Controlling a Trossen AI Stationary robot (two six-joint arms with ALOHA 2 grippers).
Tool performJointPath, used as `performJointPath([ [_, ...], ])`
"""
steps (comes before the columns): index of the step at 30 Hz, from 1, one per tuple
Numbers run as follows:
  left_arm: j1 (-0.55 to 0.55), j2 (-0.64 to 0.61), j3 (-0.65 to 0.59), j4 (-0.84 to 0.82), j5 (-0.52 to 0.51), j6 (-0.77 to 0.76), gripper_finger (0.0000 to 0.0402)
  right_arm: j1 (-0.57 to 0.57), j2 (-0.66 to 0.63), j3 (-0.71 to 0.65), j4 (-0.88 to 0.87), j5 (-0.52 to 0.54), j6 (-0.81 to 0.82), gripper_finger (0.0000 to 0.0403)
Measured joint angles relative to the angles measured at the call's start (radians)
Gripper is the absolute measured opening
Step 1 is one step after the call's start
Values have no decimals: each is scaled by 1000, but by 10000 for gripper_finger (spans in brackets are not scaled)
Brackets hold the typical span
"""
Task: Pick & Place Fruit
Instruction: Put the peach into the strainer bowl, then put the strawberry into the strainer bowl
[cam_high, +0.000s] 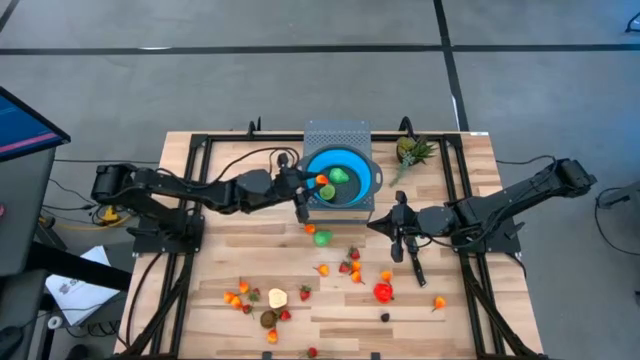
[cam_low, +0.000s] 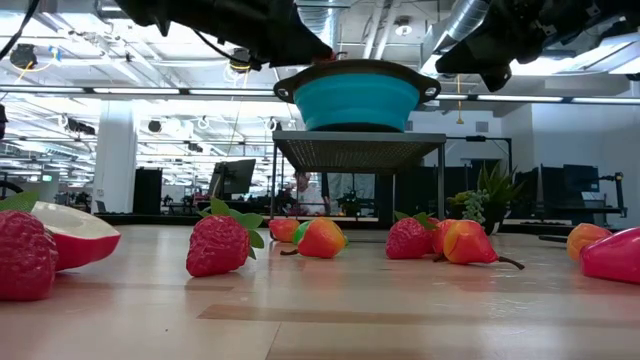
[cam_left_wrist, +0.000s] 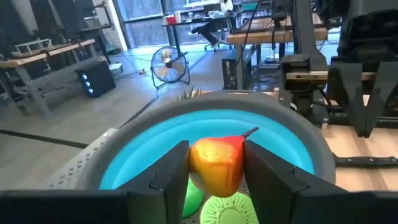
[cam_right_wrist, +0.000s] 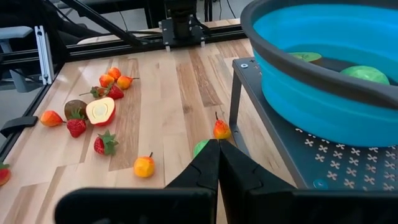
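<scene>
A small orange-and-red toy fruit with a thin dark stem (cam_left_wrist: 219, 163) is held between the two dark fingers (cam_left_wrist: 171, 171) of the left gripper (cam_high: 312, 186), which are parted only by the width of the piece and pressed against its two sides. The fruit is gripped across its rounded middle, with the stem left free at the top. It is judged to be light, stiff moulded plastic with a glossy and probably slippery skin, so a hold across the widest part, as seen here, is thought safest; a pinch nearer the tapered end could squeeze it out. It is not considered fragile.

The held fruit hangs over the round blue collapsible bowl with a grey rim (cam_high: 366, 172), which stands on a grey perforated metal stand (cam_low: 358, 150). Green fruit pieces (cam_right_wrist: 365, 73) already lie inside the bowl.

The right gripper (cam_high: 411, 246) is clenched shut on nothing and hovers beside the stand over the pale wooden slatted table (cam_high: 470, 310). Many more small fruits, among them red strawberries (cam_low: 219, 246), are scattered over the table in front of the stand.
</scene>
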Motion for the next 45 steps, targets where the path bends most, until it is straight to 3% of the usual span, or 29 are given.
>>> performJointPath([
  [9,0,0,0,-3,0,-3,171,0,0,0,0,0,0,0],
  [16,-2,-3,0,1,2,-7,173,0,0,0,0,0,0,0],
  [20,-16,-22,-2,3,26,-11,147,1,0,0,0,0,0,0],
  [27,-54,-47,-3,7,143,-70,68,1,0,0,0,0,1,0],
  [33,-110,-47,-4,5,172,-90,7,1,0,0,0,0,3,0],
  [37,-160,-47,-5,6,172,-98,5,1,0,0,0,-1,3,0],
  [45,-293,-47,-5,-2,172,-274,1,1,0,0,0,-2,3,0],
])
